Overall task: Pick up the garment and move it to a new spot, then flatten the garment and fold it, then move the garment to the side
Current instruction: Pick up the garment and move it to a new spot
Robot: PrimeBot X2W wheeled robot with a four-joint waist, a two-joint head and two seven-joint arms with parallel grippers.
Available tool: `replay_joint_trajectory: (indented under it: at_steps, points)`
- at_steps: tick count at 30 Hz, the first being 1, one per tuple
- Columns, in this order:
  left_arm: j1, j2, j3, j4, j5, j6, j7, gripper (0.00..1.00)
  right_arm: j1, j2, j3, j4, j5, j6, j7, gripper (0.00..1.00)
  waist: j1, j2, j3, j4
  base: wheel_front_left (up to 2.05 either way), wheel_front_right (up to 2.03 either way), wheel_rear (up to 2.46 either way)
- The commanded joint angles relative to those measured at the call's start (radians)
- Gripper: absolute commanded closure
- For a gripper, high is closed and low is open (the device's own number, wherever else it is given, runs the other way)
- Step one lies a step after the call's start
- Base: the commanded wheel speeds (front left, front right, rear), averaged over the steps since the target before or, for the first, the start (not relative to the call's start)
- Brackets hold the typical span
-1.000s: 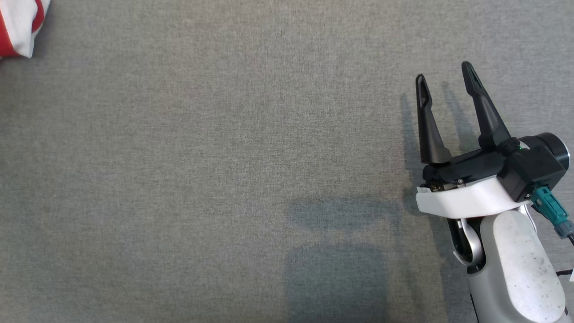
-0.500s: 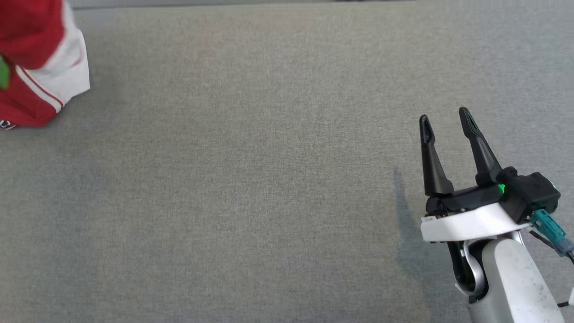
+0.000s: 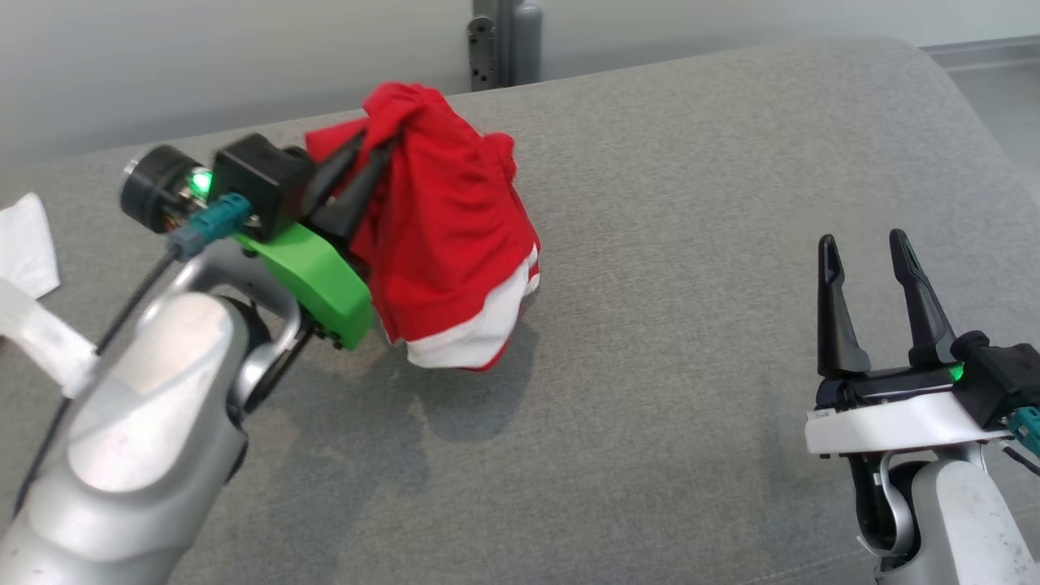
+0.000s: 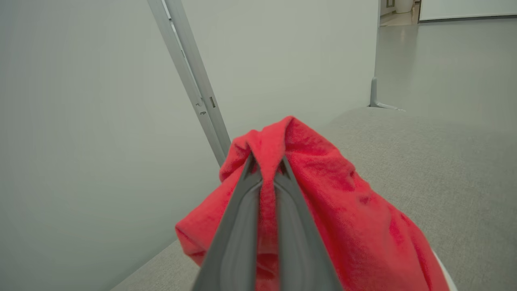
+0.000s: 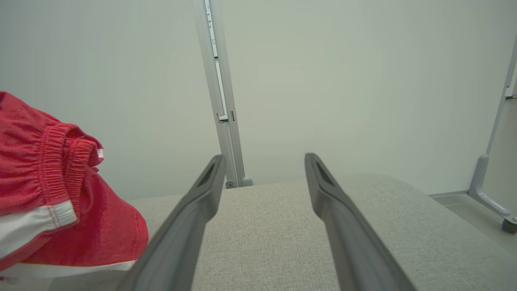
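Observation:
The garment (image 3: 447, 236) is a bunched pair of red shorts with white trim. It hangs above the grey padded surface (image 3: 691, 325), pinched near its top by my left gripper (image 3: 386, 142), which is shut on it. In the left wrist view the two fingers press together on a red fold of the garment (image 4: 323, 190). My right gripper (image 3: 865, 244) stands open at the lower right, well apart from the garment, with nothing between its fingers. In the right wrist view the garment (image 5: 44, 194) hangs at the left, its elastic waistband showing, left of the open right gripper (image 5: 264, 159).
A pale wall and a grey metal post (image 3: 504, 41) stand behind the surface. White cloth (image 3: 24, 244) lies at the far left edge. The surface curves down to the floor (image 3: 991, 81) at the right. A wheeled stand foot (image 5: 492, 202) is at the far right.
The head camera has tilted up, so the wall and the surface's far edge now show. My left gripper with the red garment now shows left of centre instead of at the left edge.

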Motion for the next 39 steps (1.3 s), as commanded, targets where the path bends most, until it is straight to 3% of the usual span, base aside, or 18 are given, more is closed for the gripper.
replay_joint_trajectory:
  at_steps: [1, 11, 12, 14, 15, 25, 29, 39]
  points:
    - [0.018, -0.014, -0.015, 0.019, -0.003, 0.004, -0.010, 1.00, -0.004, 0.000, -0.002, -0.006, 0.009, 0.000, -0.003, 0.00, 0.0000, -0.0001, 0.026, -0.094, 0.00, 0.00, 0.00]
    - [0.042, -0.137, -0.084, 0.356, -0.010, 0.006, -0.123, 1.00, -0.041, 0.000, 0.030, -0.007, 0.050, 0.000, -0.003, 0.00, 0.0000, -0.0001, 0.108, -0.184, 0.00, 0.00, 0.00]
    - [0.040, -0.147, -0.081, 0.389, -0.015, 0.006, -0.142, 0.66, -0.042, 0.000, 0.030, -0.005, 0.052, 0.000, -0.003, 0.00, 0.0000, -0.0001, 0.109, -0.185, 0.00, 0.00, 0.00]
    - [0.043, -0.164, -0.081, 0.444, -0.024, 0.005, -0.174, 0.29, -0.040, 0.000, 0.028, 0.000, 0.049, 0.000, -0.003, 0.00, 0.0000, -0.0001, 0.104, -0.181, 0.00, 0.00, 0.00]
    - [0.044, -0.170, -0.081, 0.467, -0.027, 0.005, -0.191, 0.00, -0.037, 0.000, 0.029, 0.002, 0.048, 0.000, -0.003, 0.00, 0.0000, -0.0001, 0.100, -0.177, 0.00, 0.00, 0.00]
    - [0.076, -0.211, -0.054, 0.536, -0.047, 0.004, -0.301, 0.00, -0.006, -0.001, 0.035, 0.015, 0.013, 0.000, -0.003, 0.00, 0.0000, -0.0001, -0.006, -0.084, 0.00, 0.00, 0.00]
    - [0.130, -0.216, -0.023, 0.489, -0.048, 0.021, -0.309, 0.00, 0.017, -0.001, 0.036, 0.021, -0.002, 0.000, -0.003, 0.00, 0.0000, -0.0001, -0.058, -0.042, 0.00, 0.00, 0.00]
    - [0.402, -0.213, 0.172, 0.220, 0.011, 0.120, -0.308, 0.00, 0.065, -0.001, 0.049, 0.047, -0.018, 0.000, -0.003, 0.00, 0.0000, -0.0001, -0.135, 0.035, 0.00, 0.00, 0.00]
